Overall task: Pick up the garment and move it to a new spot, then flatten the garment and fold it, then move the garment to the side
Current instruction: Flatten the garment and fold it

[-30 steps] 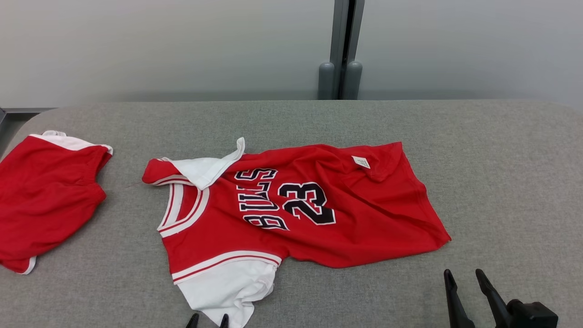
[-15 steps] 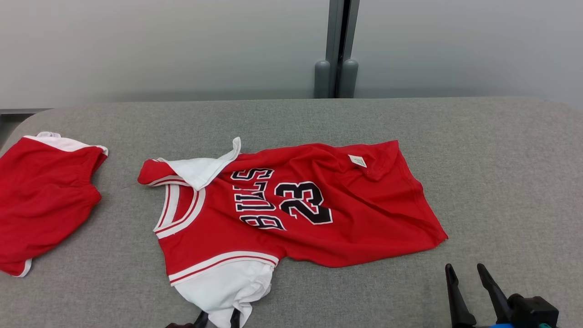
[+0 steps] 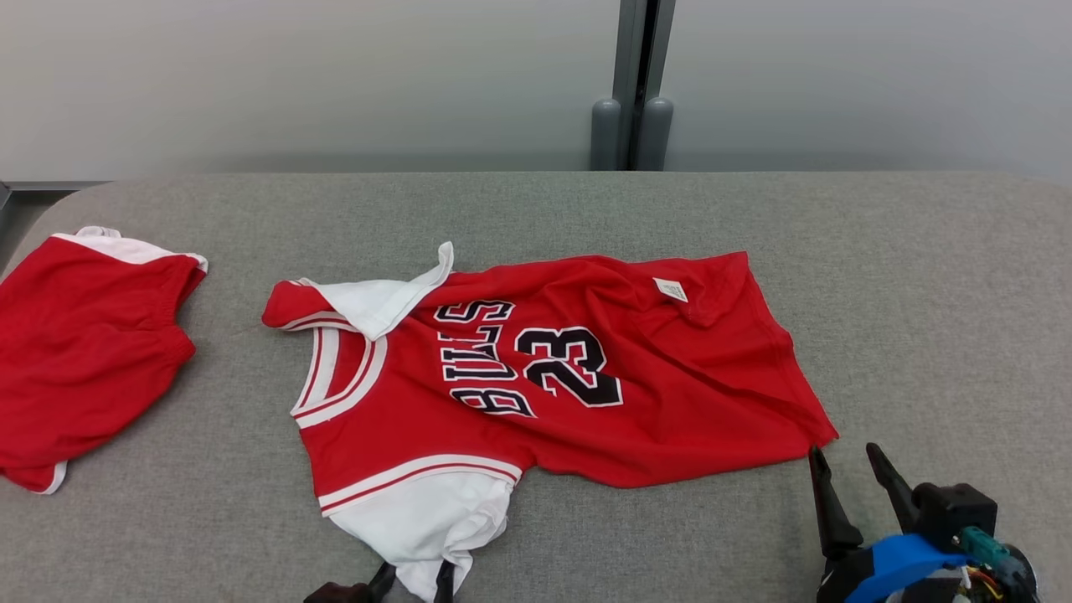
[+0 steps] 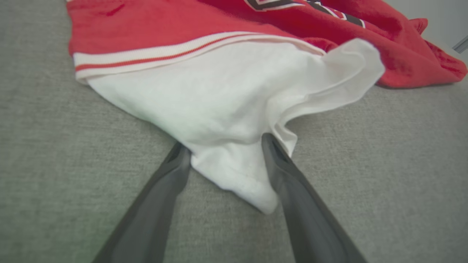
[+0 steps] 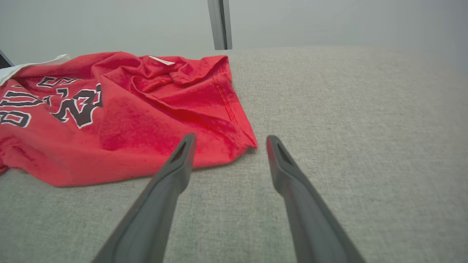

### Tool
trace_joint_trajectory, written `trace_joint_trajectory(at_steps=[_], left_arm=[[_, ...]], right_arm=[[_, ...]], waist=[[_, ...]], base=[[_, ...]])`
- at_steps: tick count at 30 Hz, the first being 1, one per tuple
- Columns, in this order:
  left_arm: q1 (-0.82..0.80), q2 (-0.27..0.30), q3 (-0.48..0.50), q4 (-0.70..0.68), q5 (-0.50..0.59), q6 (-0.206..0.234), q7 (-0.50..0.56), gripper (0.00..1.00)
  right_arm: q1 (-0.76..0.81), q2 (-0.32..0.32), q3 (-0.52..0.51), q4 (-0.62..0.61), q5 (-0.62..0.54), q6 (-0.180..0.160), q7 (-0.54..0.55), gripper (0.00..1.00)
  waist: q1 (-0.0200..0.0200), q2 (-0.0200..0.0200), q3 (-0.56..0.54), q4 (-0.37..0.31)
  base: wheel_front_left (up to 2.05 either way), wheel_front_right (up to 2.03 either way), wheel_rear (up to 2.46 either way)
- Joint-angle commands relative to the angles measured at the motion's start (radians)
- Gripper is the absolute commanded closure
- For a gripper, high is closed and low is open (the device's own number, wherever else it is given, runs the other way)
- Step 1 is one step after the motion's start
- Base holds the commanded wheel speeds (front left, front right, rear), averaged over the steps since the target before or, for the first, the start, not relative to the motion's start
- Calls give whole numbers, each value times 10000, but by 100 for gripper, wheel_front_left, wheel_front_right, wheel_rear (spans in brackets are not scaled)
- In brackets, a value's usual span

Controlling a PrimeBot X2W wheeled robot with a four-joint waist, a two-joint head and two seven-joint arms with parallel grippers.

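Red jersey (image 3: 544,377) lies rumpled in the middle of the table (image 3: 921,276), collar toward my left. My left pincer (image 4: 225,142) is spread, straddling the white sleeve (image 4: 204,95) tip. My right pincer (image 5: 230,140) is spread just short of the hem corner (image 5: 245,140). I'd push each in deeper before closing, catch both layers, then lift evenly.

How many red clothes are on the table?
2. The red jersey numbered 23 lies in the middle; the red shorts lie at the left edge, partly out of frame.
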Motion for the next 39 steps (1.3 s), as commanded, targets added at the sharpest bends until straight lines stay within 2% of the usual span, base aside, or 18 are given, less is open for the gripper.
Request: trace_joint_trajectory(at_steps=[1, 13, 21, 22, 23, 24, 25, 26, 27, 32, 39], left_arm=[[-46, -33, -105, 162, -27, -59, 136, 0], [-195, -17, -216, 23, 28, -68, 137, 0], [-259, -14, -360, -96, -48, -64, 138, 0], [-283, -14, -387, -89, -68, -65, 141, 0], [-307, -16, -415, -75, -80, -66, 154, 0], [-332, -16, -454, -16, -148, -67, 157, 0], [-374, -16, -485, 34, -188, -69, 160, 52], [-416, -16, -506, 62, -236, -70, 161, 61], [-449, -28, -520, 91, -308, -71, 160, 100], [-596, -25, -511, -187, -526, -79, 119, 100], [-204, -21, 109, -1747, -460, -86, 74, 100]], right_arm=[[-406, -106, -66, 328, -46, 4, 24, 0], [-2205, -325, -484, 3490, 360, 4, 40, 0], [-2851, -167, -202, 4465, 603, 7, -31, 0], [-2921, -140, -130, 4553, 663, 7, -37, 11], [-3003, -118, -76, 4621, 729, 9, -34, 43], [-3087, -102, -32, 4688, 779, 13, -42, 51], [-3162, -87, 20, 4747, 830, 15, -50, 97], [-3218, -81, 50, 4788, 877, 15, -57, 100], [-3276, -73, 78, 4825, 941, 15, -60, 100], [-3152, -80, 242, 4259, 1131, 13, -82, 100], [-2043, -199, 771, 2792, 1716, 6, -86, 100]], waist=[[0, 0, 95, 76], [0, 0, 389, 514], [0, 0, 571, 625], [0, 0, 597, 632], [0, 0, 622, 639], [0, 0, 645, 646], [0, 0, 670, 655], [0, 0, 691, 662], [0, 0, 702, 669], [0, 0, 607, 700], [0, 0, 226, 644]], base=[[0, 0, 0], [0, 0, 0], [0, 0, 0], [0, 0, 0], [0, 0, 0], [0, 0, 0], [0, 0, 0], [0, 0, 0], [0, 0, 0], [0, 0, 0], [0, 0, 0]])
